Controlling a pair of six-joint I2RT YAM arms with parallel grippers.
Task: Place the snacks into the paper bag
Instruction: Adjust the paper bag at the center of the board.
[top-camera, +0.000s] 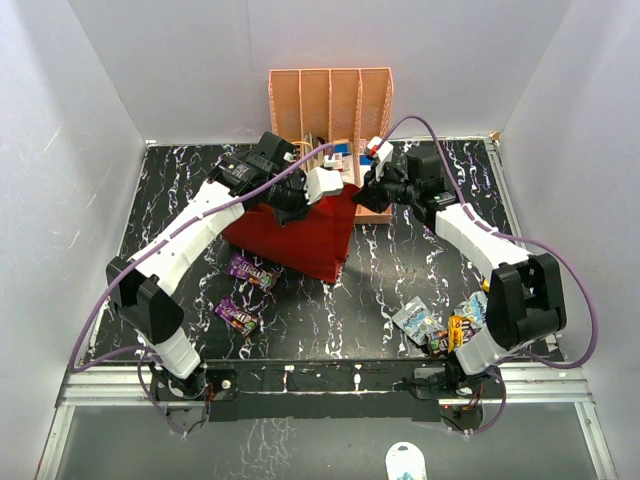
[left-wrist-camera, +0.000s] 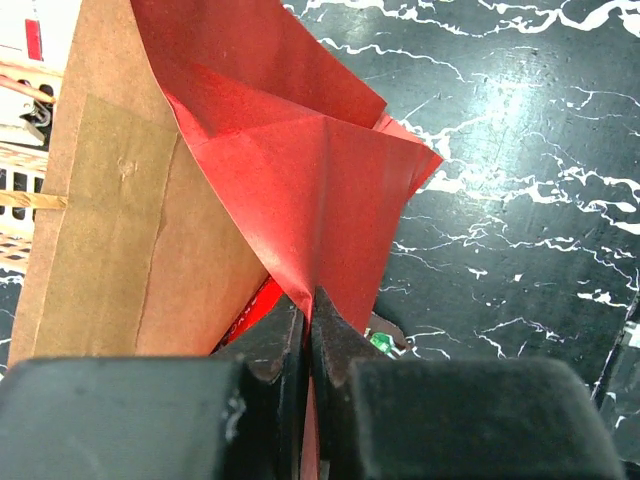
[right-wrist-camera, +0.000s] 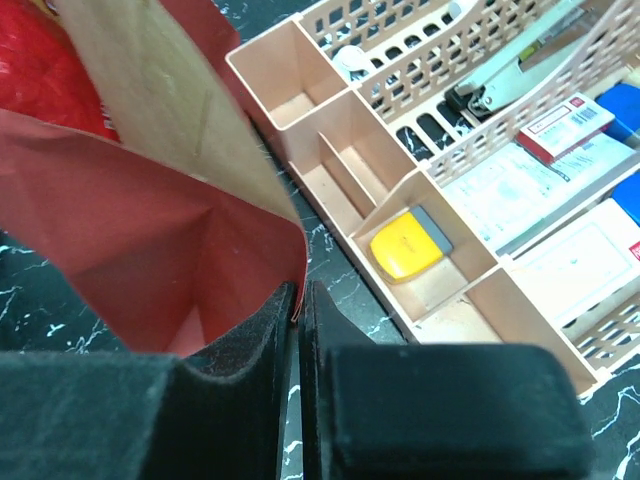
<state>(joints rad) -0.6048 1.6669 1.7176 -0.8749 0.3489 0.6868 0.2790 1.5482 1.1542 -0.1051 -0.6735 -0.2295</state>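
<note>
The dark-red paper bag (top-camera: 300, 240) stands at mid-table with its mouth toward the arms' grippers. My left gripper (top-camera: 290, 210) is shut on the bag's folded red rim (left-wrist-camera: 310, 200). My right gripper (top-camera: 363, 195) is shut on the opposite rim (right-wrist-camera: 180, 250). A red crinkly chip bag (right-wrist-camera: 35, 70) shows inside the bag. Two purple candy wrappers (top-camera: 252, 268) (top-camera: 238, 315) lie on the table in front of the bag. Blue-grey pouches (top-camera: 415, 318) and small yellow and dark packets (top-camera: 455, 332) lie beside the right arm's base.
A peach slotted organizer (top-camera: 330, 95) stands behind the bag, with a tray section (right-wrist-camera: 330, 170) holding a yellow item (right-wrist-camera: 405, 245) and small boxes (right-wrist-camera: 565, 125). White walls enclose the black marbled table (top-camera: 180, 190).
</note>
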